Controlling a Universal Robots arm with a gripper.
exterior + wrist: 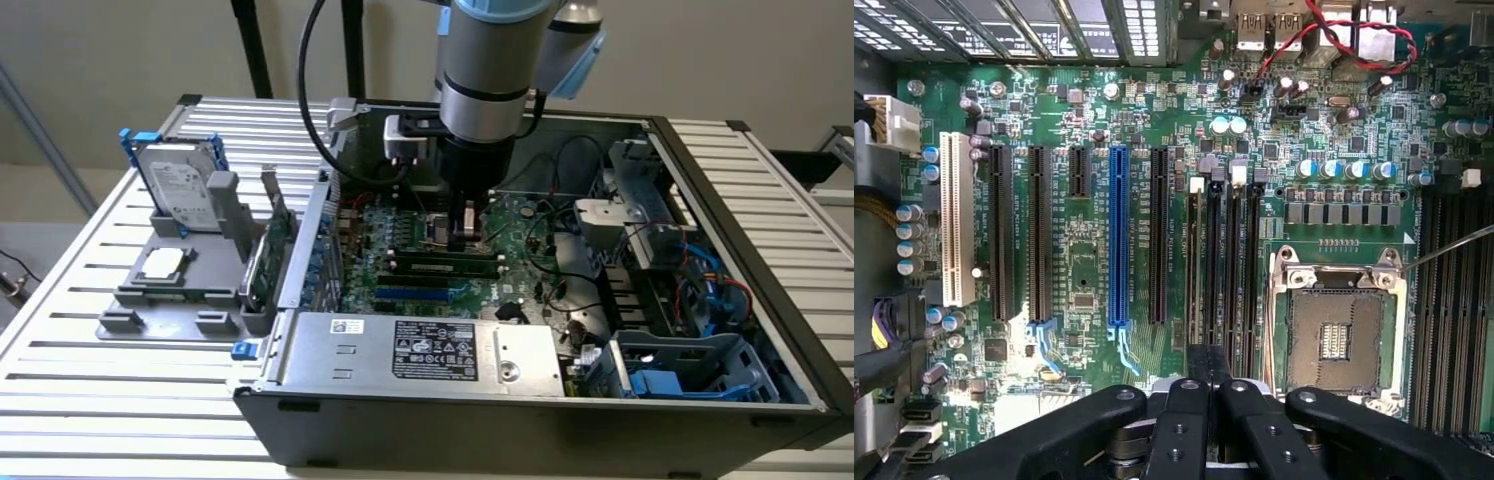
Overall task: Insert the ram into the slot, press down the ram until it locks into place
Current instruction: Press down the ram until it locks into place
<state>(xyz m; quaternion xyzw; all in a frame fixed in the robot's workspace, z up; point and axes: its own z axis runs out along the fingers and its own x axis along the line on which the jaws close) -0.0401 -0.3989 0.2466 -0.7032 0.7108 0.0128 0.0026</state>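
One gripper (466, 243) low over ram (447, 263), seated in slot (1212, 262)

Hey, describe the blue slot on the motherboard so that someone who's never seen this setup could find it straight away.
Look inside the open computer case at the green motherboard. Close to the silver box with the label runs a row of long parallel card slots, and the blue slot sits among them. It is the only blue one: the slots next to it are black, and one further along is white.
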